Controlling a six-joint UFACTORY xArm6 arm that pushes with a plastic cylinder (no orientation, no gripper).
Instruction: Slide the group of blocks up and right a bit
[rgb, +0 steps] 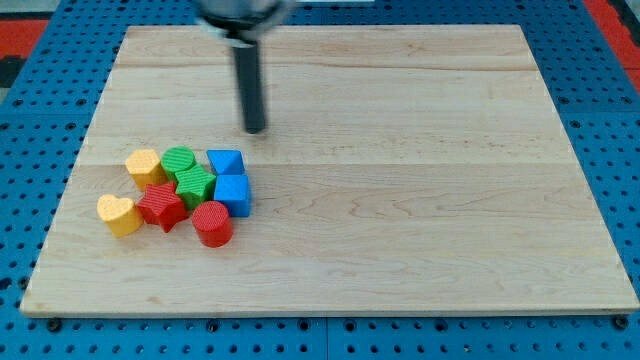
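A tight group of blocks sits at the board's lower left. It holds a yellow hexagon block (144, 165), a green cylinder (179, 160), a blue triangular block (226, 161), a green star (195, 184), a blue cube (233, 193), a red star (161, 206), a yellow heart (119, 214) and a red cylinder (212, 223). My tip (256, 129) rests on the board just above and right of the group, a short gap from the blue triangular block, touching no block.
The wooden board (420, 200) lies on a blue pegboard surface (30, 120). The rod (248, 80) comes down from the view's top, left of centre.
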